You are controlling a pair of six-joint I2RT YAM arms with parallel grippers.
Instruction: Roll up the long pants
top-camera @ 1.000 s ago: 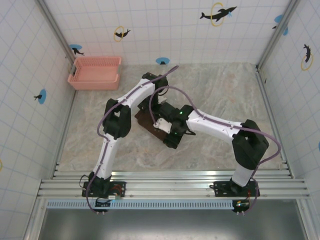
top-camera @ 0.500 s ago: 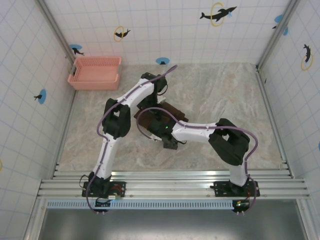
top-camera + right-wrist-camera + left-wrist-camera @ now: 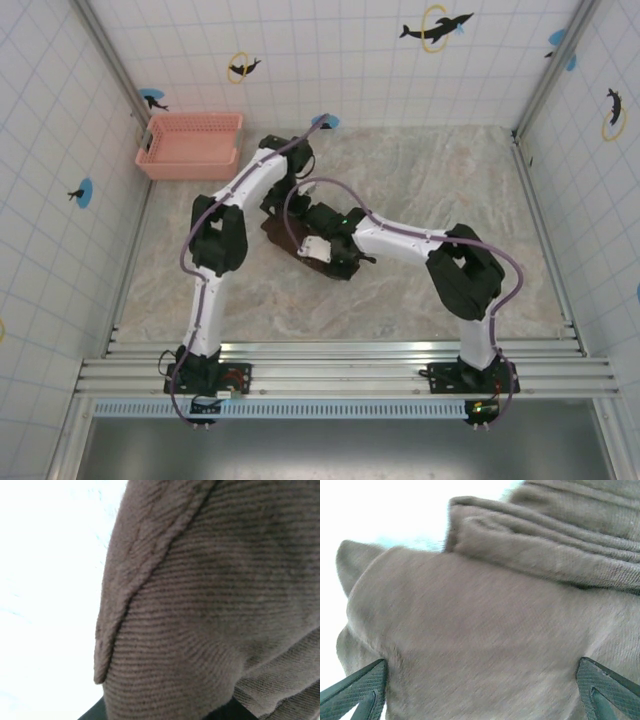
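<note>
Dark brown soft-fabric long pants (image 3: 290, 240) sat as layered bundle, well off every edge of beige marbled table (image 3: 450, 180). Roll looked mostly done, tightening probably left. Left gripper (image 3: 480, 662) jaws wide against cloth. Right gripper (image 3: 322, 252) buried in cloth, jaws: couldn't tell.

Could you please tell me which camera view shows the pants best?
The left wrist view: the pants appear close up, stacked folds clear at the top. From the top external view they are a small dark bundle largely under the arms. The right wrist view gives a very close ribbed patch with one seam.
</note>
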